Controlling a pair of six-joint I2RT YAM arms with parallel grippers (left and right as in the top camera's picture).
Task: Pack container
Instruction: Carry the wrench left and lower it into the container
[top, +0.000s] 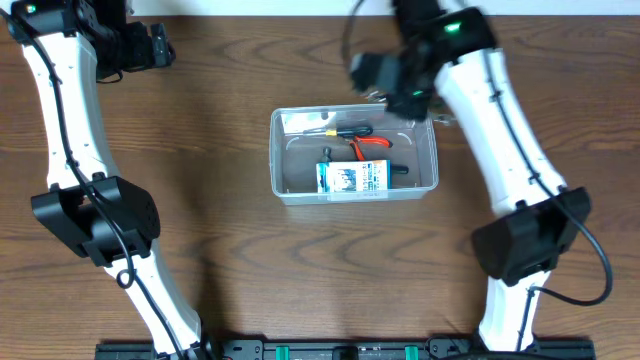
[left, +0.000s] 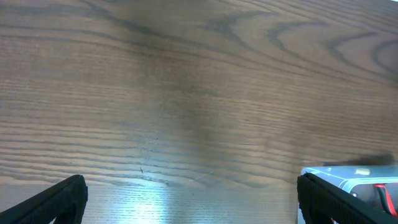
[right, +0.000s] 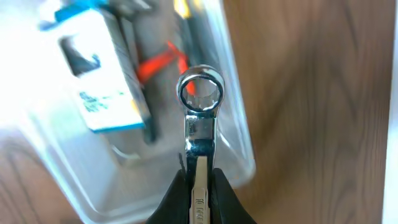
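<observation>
The clear container (top: 297, 170) sat at the middle of the wooden tabletop (top: 230, 260), long sides running 9 to 3 o'clock in the overhead view. Inside, a blue-and-white box (top: 352, 178) lay against the 6 o'clock wall, and red-handled pliers (top: 368, 145) lay just beyond it toward 12 o'clock. The right claw (right: 199, 179) hung at the container's 1 o'clock corner, fingers pinched tight on the shank of a shiny wrench (right: 199, 127). In the wrist view the wrench's ring end pointed to 12 o'clock and showed over the container's inside. Whether the wrench touched the plastic could not be told. The left claw (left: 193, 205) was well apart, toward 10 o'clock from the container, its fingers (left: 62, 199) spread wide over bare wood and holding nothing.
</observation>
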